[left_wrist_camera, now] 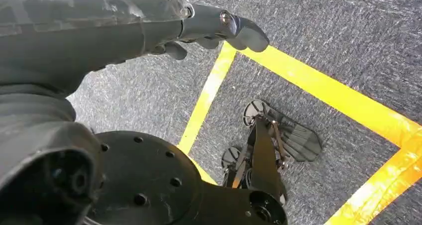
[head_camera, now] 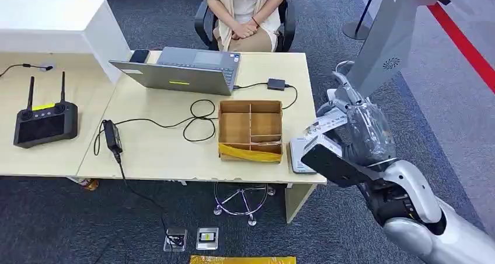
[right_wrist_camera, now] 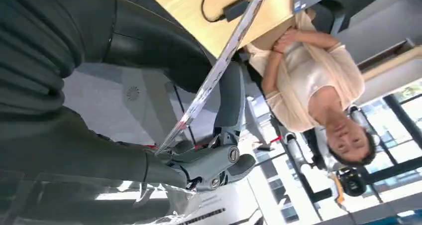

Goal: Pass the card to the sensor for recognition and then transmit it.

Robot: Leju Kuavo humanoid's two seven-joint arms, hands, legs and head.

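Note:
My right hand (head_camera: 365, 132), wrapped in clear plastic, holds a white printed card (head_camera: 327, 122) by one end, just past the desk's right edge. The card hangs close above a small white and grey sensor (head_camera: 299, 154) that sits at the desk's front right corner. In the right wrist view the card (right_wrist_camera: 219, 68) appears edge-on as a thin strip, pinched between the thumb and fingers of that hand (right_wrist_camera: 199, 165). My left hand (left_wrist_camera: 219, 28) hangs over the carpet with its fingers stretched out and nothing in them.
A person (head_camera: 245, 13) sits behind the desk (head_camera: 157, 153) with hands folded. On the desk are a laptop (head_camera: 187, 68), a wooden compartment box (head_camera: 251, 129), cables and a power adapter (head_camera: 112, 135). A black controller (head_camera: 45, 122) lies at the left. A grey stand (head_camera: 391, 36) rises at the right.

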